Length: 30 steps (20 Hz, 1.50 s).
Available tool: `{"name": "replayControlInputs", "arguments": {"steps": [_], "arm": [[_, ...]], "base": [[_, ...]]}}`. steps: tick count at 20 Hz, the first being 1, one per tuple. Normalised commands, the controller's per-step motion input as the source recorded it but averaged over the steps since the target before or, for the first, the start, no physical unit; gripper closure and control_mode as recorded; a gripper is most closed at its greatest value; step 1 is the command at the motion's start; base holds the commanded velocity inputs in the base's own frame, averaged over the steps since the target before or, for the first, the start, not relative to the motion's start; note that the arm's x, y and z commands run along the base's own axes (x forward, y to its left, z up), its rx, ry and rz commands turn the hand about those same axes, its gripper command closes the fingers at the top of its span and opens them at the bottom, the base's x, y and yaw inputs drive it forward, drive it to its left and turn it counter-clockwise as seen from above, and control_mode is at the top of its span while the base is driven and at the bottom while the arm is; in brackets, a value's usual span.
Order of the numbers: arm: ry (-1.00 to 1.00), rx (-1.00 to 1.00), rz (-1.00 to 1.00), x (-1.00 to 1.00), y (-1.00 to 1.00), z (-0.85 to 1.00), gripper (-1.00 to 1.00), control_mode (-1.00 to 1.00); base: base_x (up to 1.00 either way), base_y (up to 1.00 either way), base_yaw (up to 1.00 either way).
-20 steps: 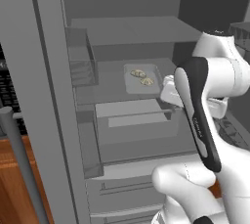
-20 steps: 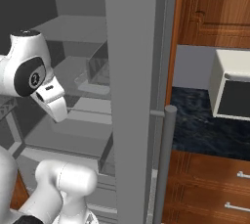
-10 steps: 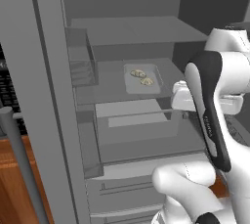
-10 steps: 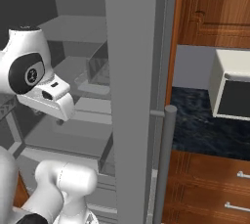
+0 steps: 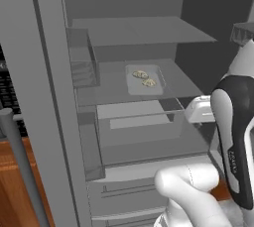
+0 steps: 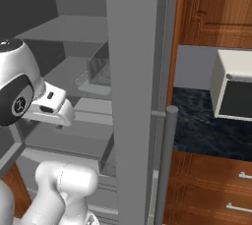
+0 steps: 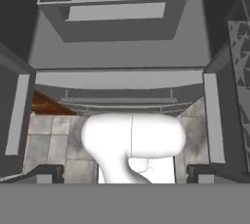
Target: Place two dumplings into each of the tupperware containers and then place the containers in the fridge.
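Fridge [image 5: 54, 97] stands open; one tupperware container [image 5: 144, 80] sits on its middle shelf with two dumplings [image 5: 144, 78] inside. Gripper [image 7: 125, 173] fingers spread wide, holding nothing, pointing down at lower drawers [image 7: 119, 91].

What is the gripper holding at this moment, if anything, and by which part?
Nothing is held. The gripper is open, its fingertips wide apart with no object between them. One tupperware container with two dumplings sits on a fridge shelf, apart from the hand.
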Motion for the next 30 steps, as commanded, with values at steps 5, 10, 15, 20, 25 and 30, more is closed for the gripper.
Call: {"name": "replayControlInputs", "arguments": {"steps": [5, 10, 15, 20, 25, 30], "arm": [[0.00, -0.05, 0.03, 0.00, 0.08, 0.02, -1.00, -1.00], [0.00, -0.02, 0.00, -0.02, 0.01, 0.00, -1.00, -1.00], [0.00, 0.00, 0.00, 0.00, 0.00, 0.00, -1.00, 1.00], [0.00, 0.00, 0.00, 0.00, 0.00, 0.00, -1.00, 1.00], [0.00, 0.00, 0.00, 0.00, 0.00, 0.00, -1.00, 1.00], [0.00, 0.00, 0.00, 0.00, 0.00, 0.00, -1.00, 1.00]], "base": [[0.00, 0.00, 0.00], [0.00, 0.00, 0.00], [-0.88, -0.04, 0.00], [-1.00, 0.00, -0.11], [-1.00, -0.01, -0.53], [-0.33, 0.06, -0.98]]}}
